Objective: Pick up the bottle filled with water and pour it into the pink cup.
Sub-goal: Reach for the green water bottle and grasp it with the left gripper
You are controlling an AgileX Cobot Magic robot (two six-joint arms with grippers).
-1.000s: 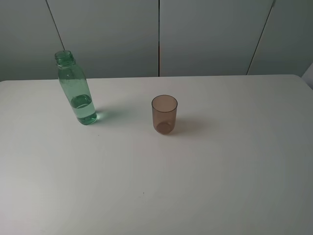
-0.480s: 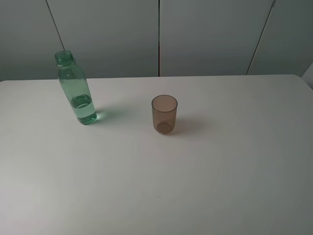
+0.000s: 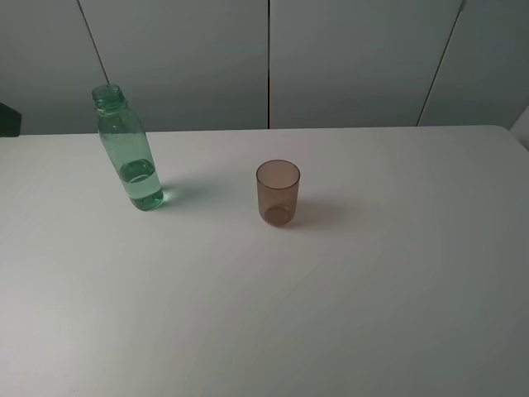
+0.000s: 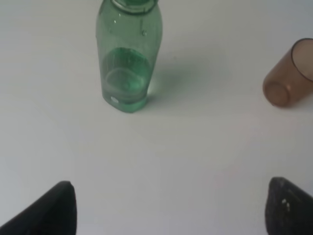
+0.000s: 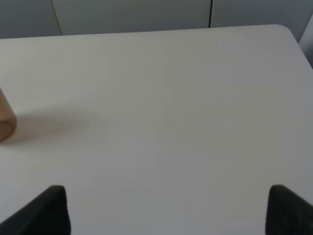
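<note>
Shows the left pincer (image 4: 168, 213) spread wide and empty, the bottle (image 4: 128, 54) upright on the table (image 4: 171, 156) ahead of it and well apart, the pink cup (image 4: 288, 73) upright farther toward the right pincer (image 5: 166, 210), also wide and empty.

Plain white table (image 3: 372, 289), grey panelled wall (image 3: 347, 58) with dark seams behind it.

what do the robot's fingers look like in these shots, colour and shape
The tips show in the wrist views, and a dark bit of the left gripper at the left edge of the head view. The left fingers are black, matte and blunt, with rounded corners. The right fingers look the same. No cables show, and the arms themselves are out of view.
</note>
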